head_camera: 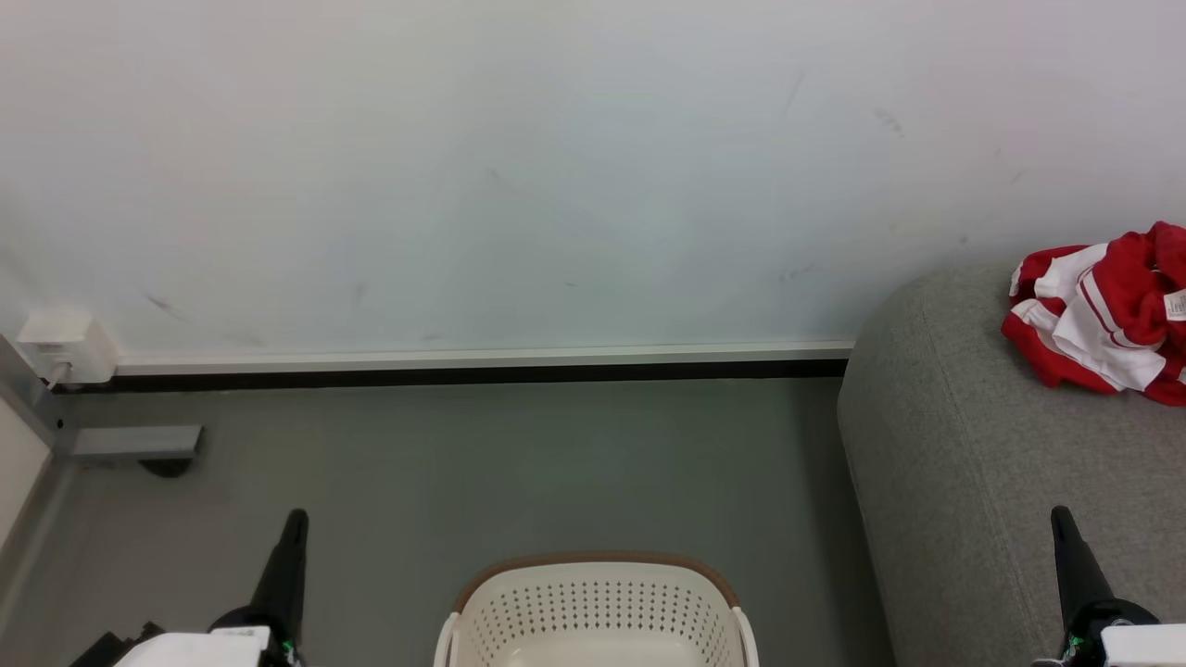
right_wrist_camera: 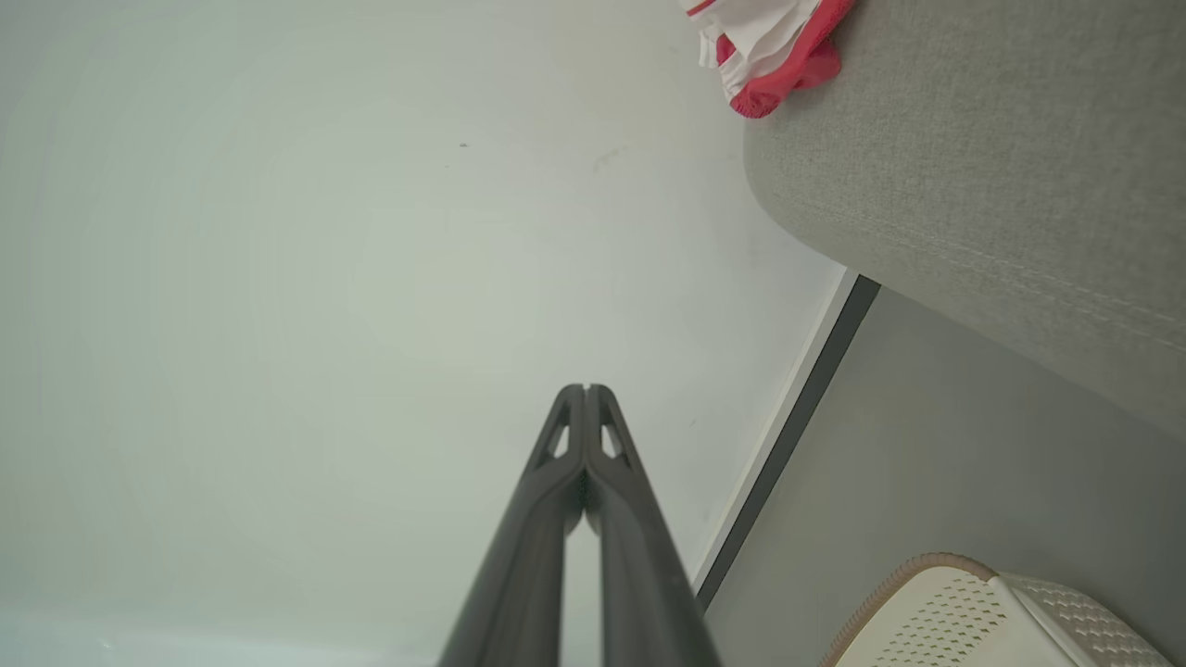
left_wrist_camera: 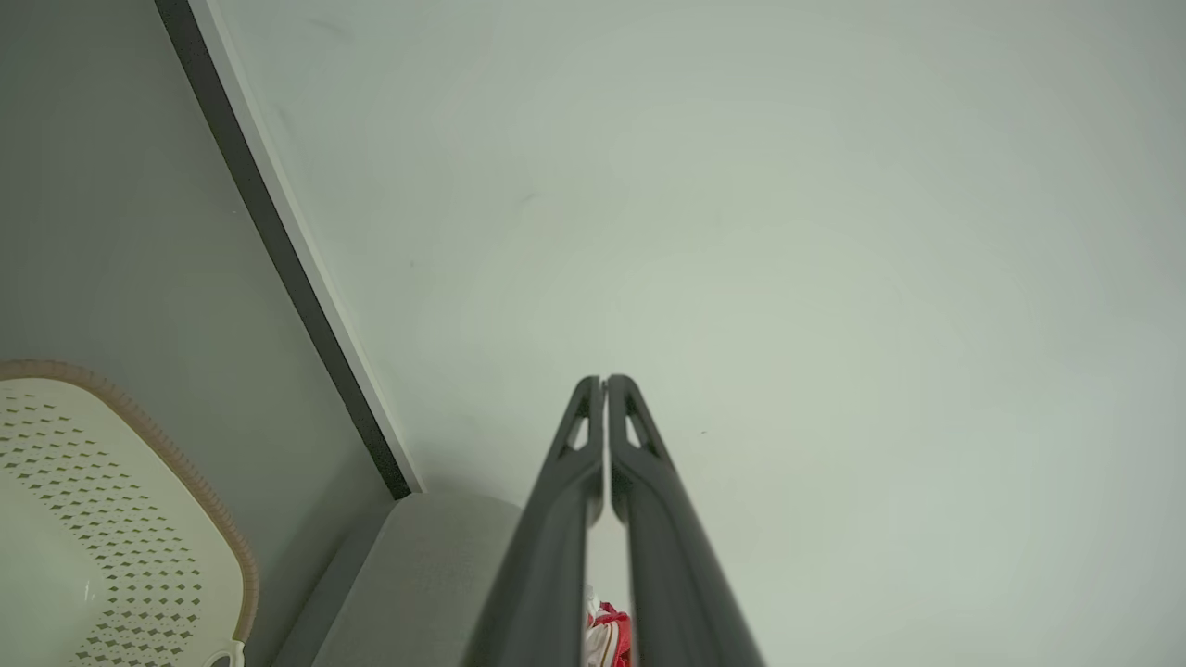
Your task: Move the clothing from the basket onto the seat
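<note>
The clothing (head_camera: 1103, 315) lies in a crumpled heap on top of the seat (head_camera: 973, 445), at the seat's far end close to the wall (head_camera: 556, 167). It is bright red with white panels and thin red stripes, and a small white label shows on the side away from the seat's rounded end. In the right wrist view the clothing (right_wrist_camera: 764, 46) rests on the seat (right_wrist_camera: 973, 167) with a red fold reaching the seat's curved edge. In the left wrist view a scrap of the red and white clothing (left_wrist_camera: 611, 639) shows between the finger bases, beyond the seat (left_wrist_camera: 417, 574).

The basket (head_camera: 593, 560) stands on the floor (head_camera: 510, 463) beside the seat's rounded end, apart from it, with a strip of floor between them. Its brown rim and perforated cream wall face up, and the part of its inside that shows is cream plastic dotted with holes. The basket (left_wrist_camera: 111, 519) also sits near the seat in the left wrist view, as does the basket (right_wrist_camera: 964, 611) in the right wrist view.

The right gripper (head_camera: 1059, 512) hangs over the seat's near part, well short of the clothing, jaws together and holding nothing. The right gripper (right_wrist_camera: 586, 387) shows its fingertips touching. The left gripper (head_camera: 296, 515) is above the floor on the far side of the basket from the seat, jaws together and empty. In its own view the left gripper (left_wrist_camera: 604, 380) has its tips pressed against each other.

A white skirting board (head_camera: 463, 357) runs along the wall from the seat to a white plug box (head_camera: 65, 343).
</note>
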Controlling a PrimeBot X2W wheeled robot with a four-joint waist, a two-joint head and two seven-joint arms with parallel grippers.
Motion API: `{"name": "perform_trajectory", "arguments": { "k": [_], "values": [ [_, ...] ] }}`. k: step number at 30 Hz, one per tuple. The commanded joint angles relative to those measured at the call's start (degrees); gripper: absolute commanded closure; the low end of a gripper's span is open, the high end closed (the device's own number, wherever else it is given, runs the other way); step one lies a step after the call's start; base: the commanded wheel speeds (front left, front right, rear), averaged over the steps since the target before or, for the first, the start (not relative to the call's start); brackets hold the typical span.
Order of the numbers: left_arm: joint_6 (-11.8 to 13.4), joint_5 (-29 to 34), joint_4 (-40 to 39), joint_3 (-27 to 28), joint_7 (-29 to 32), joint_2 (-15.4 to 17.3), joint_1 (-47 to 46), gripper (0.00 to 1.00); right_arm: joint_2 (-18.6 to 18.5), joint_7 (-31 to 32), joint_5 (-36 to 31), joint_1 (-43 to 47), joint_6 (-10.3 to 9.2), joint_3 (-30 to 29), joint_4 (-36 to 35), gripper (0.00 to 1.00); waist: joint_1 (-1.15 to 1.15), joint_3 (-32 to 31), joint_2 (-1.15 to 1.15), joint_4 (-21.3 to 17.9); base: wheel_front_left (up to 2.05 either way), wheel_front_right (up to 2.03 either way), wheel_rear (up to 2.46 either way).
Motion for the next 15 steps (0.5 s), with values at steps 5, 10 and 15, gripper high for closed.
{"name": "perform_trajectory", "arguments": {
  "k": [5,10,15],
  "values": [
    [-0.6,-2.86,-0.27,0.72,0.68,0.05,-1.13,1.0,-0.57,0.85,2.99,-1.39,0.02,-0.35,0.19,1.0,0.0,0.21,0.0,-0.11,0.0,0.0,0.0],
    [-0.82,-4.72,-0.25,1.02,1.17,-0.04,-1.39,1.0,-0.57,1.32,4.83,-1.58,0.02,-0.39,0.27,1.0,0.0,0.42,0.0,-0.22,0.0,0.0,0.0],
    [-1.04,-6.45,-0.24,1.31,1.72,-0.16,-1.73,1.0,-0.57,1.76,6.94,-2.04,0.02,-0.44,0.39,1.0,0.0,0.62,0.0,-0.32,0.0,0.0,0.0]
  ]
}}
